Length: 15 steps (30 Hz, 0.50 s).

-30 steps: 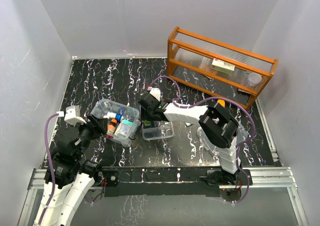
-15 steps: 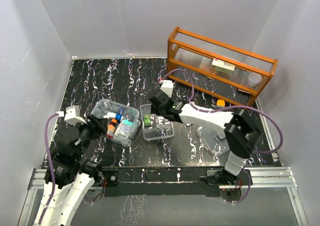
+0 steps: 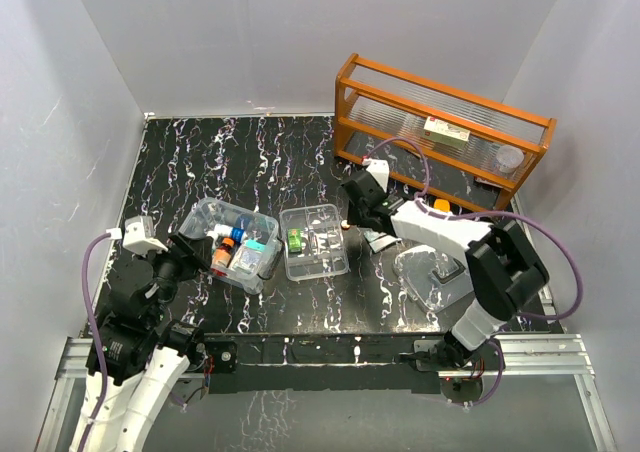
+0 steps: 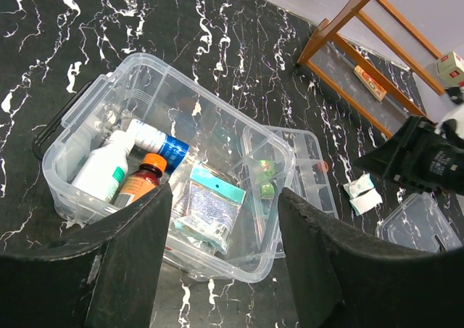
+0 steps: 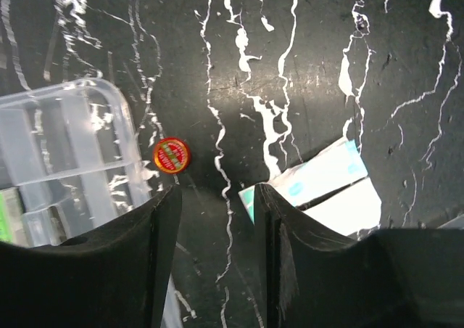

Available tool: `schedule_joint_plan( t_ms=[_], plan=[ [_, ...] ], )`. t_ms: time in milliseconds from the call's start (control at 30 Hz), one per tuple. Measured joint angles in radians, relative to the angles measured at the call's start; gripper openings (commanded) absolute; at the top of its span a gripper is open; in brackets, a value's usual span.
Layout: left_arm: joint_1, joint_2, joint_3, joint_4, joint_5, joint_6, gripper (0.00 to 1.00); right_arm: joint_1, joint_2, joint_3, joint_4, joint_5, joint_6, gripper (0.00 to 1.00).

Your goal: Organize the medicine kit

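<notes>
The medicine kit's clear box (image 3: 232,244) sits left of centre and holds a white bottle (image 4: 107,167), an amber bottle with an orange cap (image 4: 140,181), a blue-and-white tube (image 4: 158,142) and a teal-topped packet (image 4: 210,205). Its clear divided tray (image 3: 315,240) lies just right of the box with a small green item (image 3: 296,239) in a left compartment. The clear lid (image 3: 432,277) lies further right. My left gripper (image 4: 223,197) is open and empty, well above the box's near edge. My right gripper (image 5: 217,197) is open and empty, above the table between a small red round tin (image 5: 172,155) and white packets (image 5: 326,186).
The orange wooden rack (image 3: 440,137) stands at the back right with a small box and a white cup on it. A small orange object (image 3: 441,206) lies in front of the rack. White walls close in the black marbled table (image 3: 240,162).
My right gripper has pulled back from over the tray towards the right, leaving the green item in the tray. My left arm has shifted slightly.
</notes>
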Motion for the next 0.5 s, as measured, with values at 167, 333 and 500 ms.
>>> schedule_joint_plan(
  t_ms=[167,333,500],
  plan=[
    [0.0,-0.006,0.0,-0.002,-0.004,-0.003,0.59,-0.056,0.117,0.06,-0.017,-0.084,-0.109,0.43],
    [0.0,-0.004,0.0,-0.003,-0.004,-0.003,0.59,-0.066,0.162,0.061,-0.033,-0.181,-0.171,0.42],
    [0.0,-0.001,0.0,-0.004,-0.004,-0.002,0.59,-0.061,0.208,0.084,-0.038,-0.275,-0.224,0.44]
  ],
)
